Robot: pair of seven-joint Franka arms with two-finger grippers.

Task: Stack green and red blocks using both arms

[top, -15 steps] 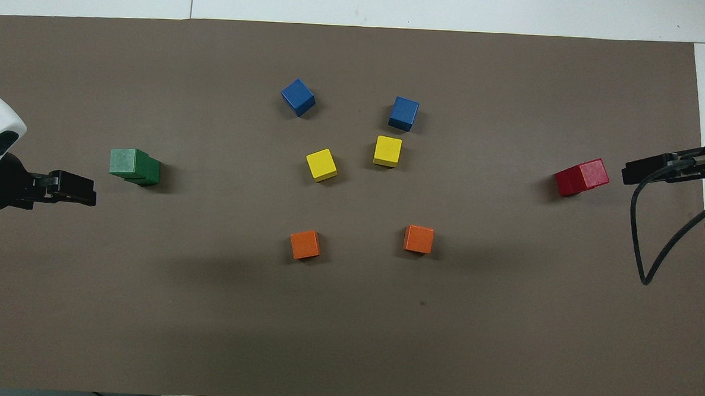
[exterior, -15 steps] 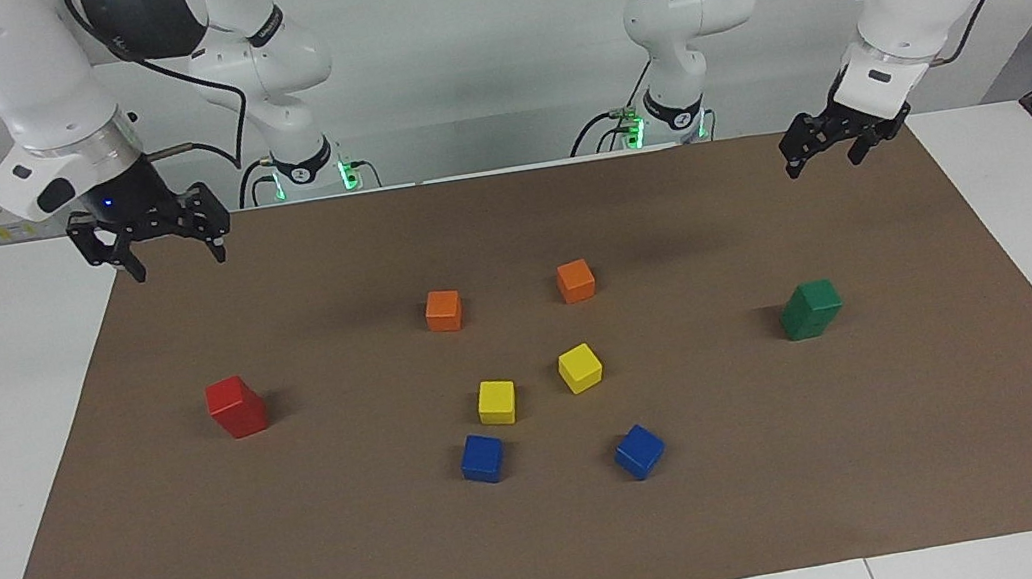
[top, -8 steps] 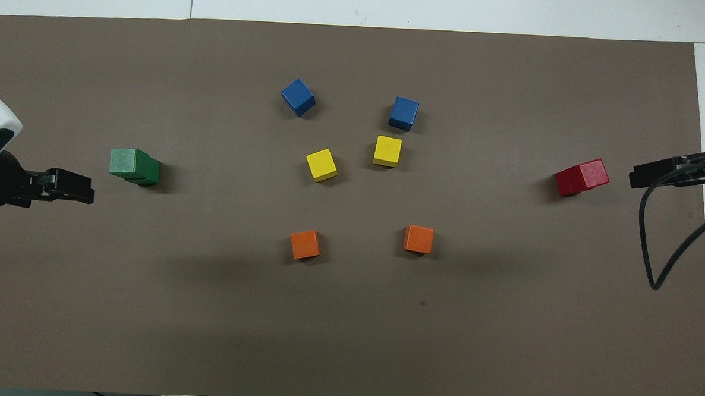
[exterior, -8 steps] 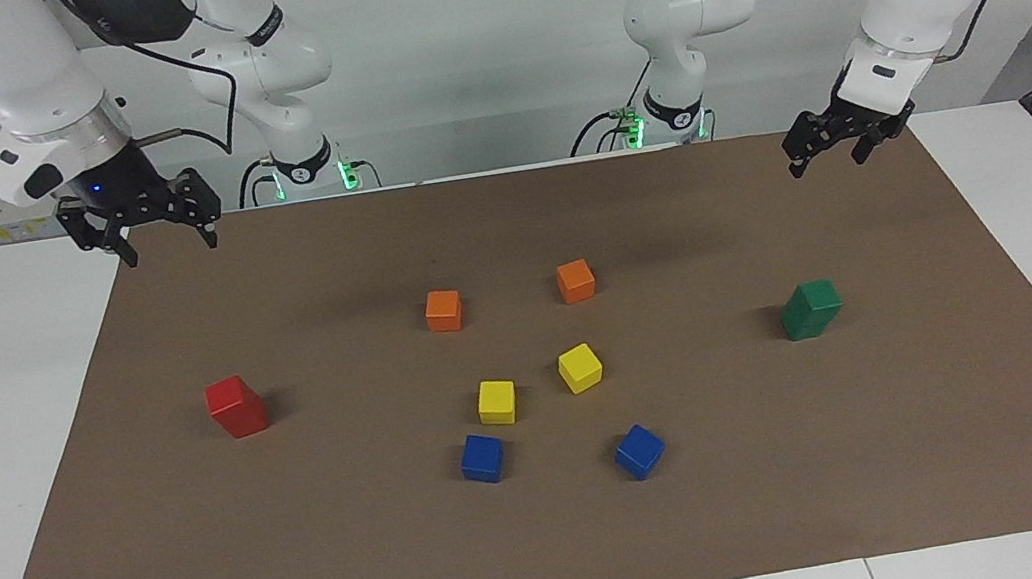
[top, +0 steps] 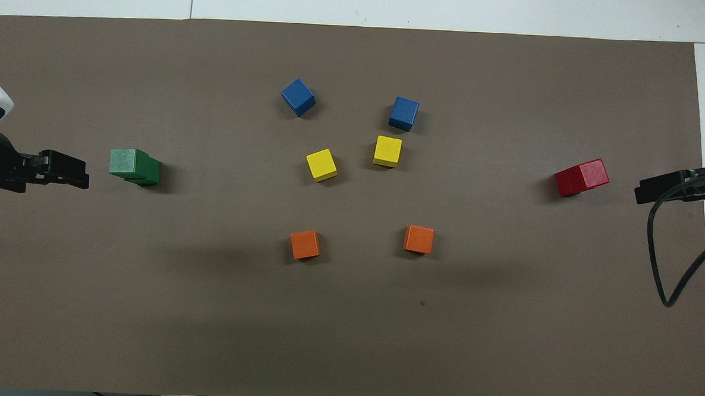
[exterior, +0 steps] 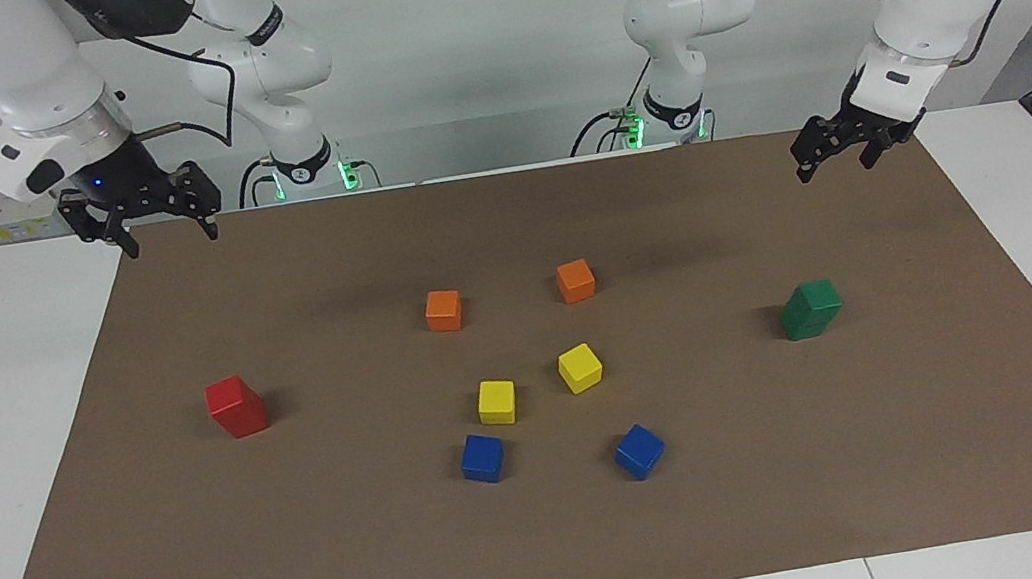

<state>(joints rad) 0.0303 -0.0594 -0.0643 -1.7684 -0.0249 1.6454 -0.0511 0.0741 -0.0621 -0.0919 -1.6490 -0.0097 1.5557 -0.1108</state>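
Two dark green blocks stand stacked one on the other [exterior: 810, 309] toward the left arm's end of the brown mat; the stack also shows in the overhead view [top: 134, 166]. Two bright red blocks stand stacked [exterior: 236, 406] toward the right arm's end, also seen from overhead [top: 580, 177]. My left gripper [exterior: 834, 167] hangs open and empty in the air over the mat's edge, apart from the green stack [top: 62, 170]. My right gripper [exterior: 169, 239] hangs open and empty over the mat's edge, apart from the red stack [top: 662, 188].
Two orange cubes [exterior: 443, 310] [exterior: 575, 280], two yellow cubes [exterior: 496, 401] [exterior: 580, 367] and two blue cubes [exterior: 482, 458] [exterior: 639, 451] sit in the middle of the brown mat [exterior: 554, 557]. A black cable [top: 671, 259] hangs from the right arm.
Both grippers have barely moved. The blocks have not moved.
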